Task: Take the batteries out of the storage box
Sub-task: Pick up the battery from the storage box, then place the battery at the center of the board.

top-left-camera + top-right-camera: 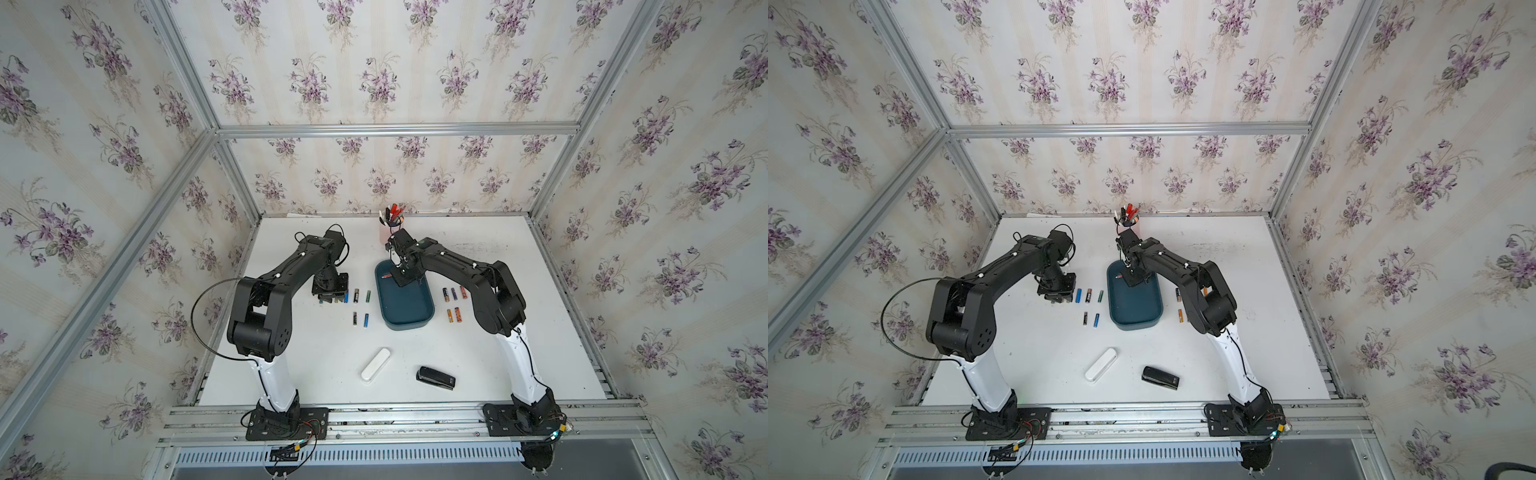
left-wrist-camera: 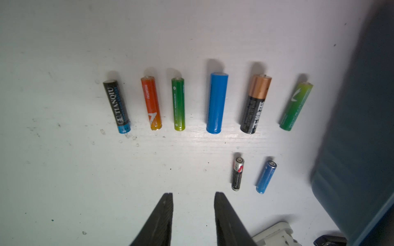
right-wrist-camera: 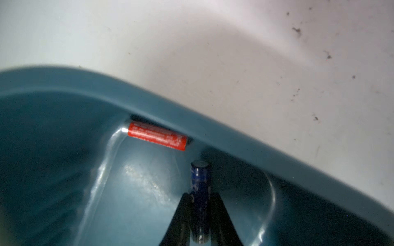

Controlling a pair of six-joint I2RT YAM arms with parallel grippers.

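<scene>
The teal storage box (image 1: 409, 324) (image 1: 1136, 322) stands mid-table. Inside its far end my right gripper (image 3: 200, 194) is shut on a dark blue battery (image 3: 200, 181), its fingers pressed against both sides. A red battery (image 3: 156, 138) (image 1: 387, 275) lies against the box wall (image 3: 191, 119) just beyond. My left gripper (image 2: 193, 194) (image 1: 330, 297) hangs open over the bare table left of the box, with nothing between its fingers. Several batteries lie in a row ahead of it, among them a blue one (image 2: 217, 103) and an orange one (image 2: 151, 104). More batteries (image 1: 453, 294) lie right of the box.
A pink pen cup (image 1: 388, 235) stands just behind the box, close to my right wrist. A white oblong case (image 1: 375, 364) and a black stapler-like object (image 1: 435, 378) lie near the front. Metal frame rails border the table.
</scene>
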